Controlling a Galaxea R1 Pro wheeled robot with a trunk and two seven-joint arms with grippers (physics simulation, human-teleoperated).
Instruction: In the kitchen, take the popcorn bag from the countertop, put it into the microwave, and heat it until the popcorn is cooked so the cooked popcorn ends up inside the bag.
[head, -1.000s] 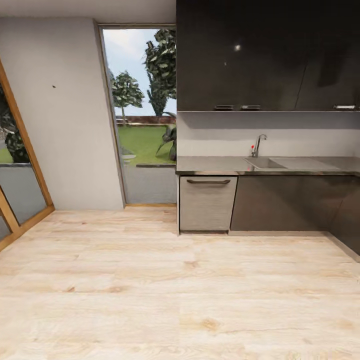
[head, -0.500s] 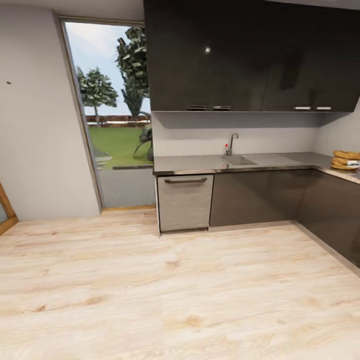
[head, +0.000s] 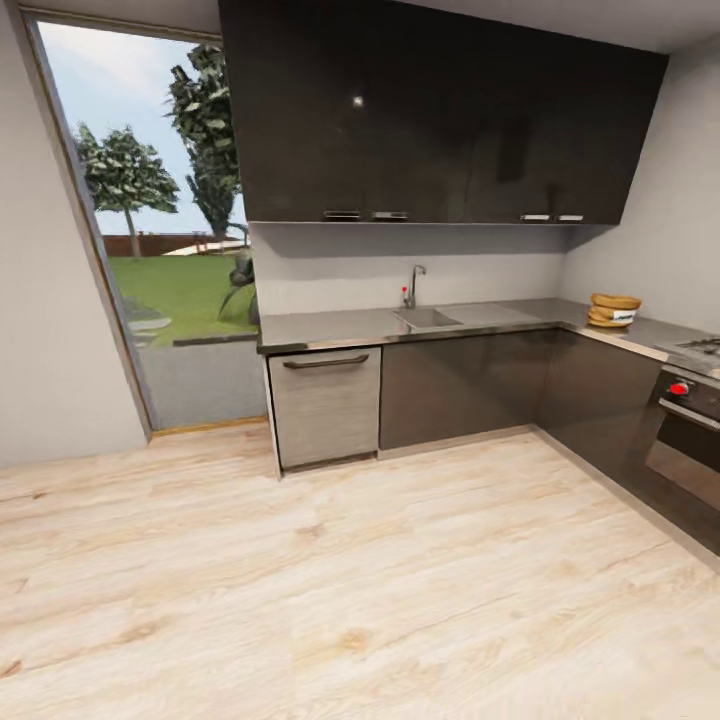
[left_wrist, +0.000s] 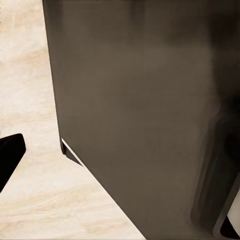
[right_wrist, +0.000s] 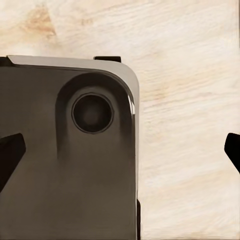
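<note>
The popcorn bag (head: 613, 310), a small tan-brown sack with a white label, stands on the grey steel countertop (head: 330, 328) at the far right corner, several steps away from me. From here I cannot make out the popcorn in it. The microwave is out of view. My right gripper (right_wrist: 120, 152) hangs open over the wood floor beside my dark base, its fingertips (right_wrist: 10, 155) wide apart and holding nothing. Of my left gripper (left_wrist: 120, 160), one dark fingertip (left_wrist: 10, 157) shows far out at the picture's edge, so it is open and holds nothing.
A sink (head: 427, 318) with a faucet (head: 413, 284) is set in the counter under dark wall cabinets (head: 440, 120). A gas hob (head: 702, 347) and a dark oven (head: 688, 440) stand at the right. A tall window (head: 150, 230) is at the left. Light wood floor (head: 350, 580) stretches ahead.
The camera has swung to the right, so the whole kitchen has slid left in the picture. The popcorn bag, then the hob and oven, have come into view at the right.
</note>
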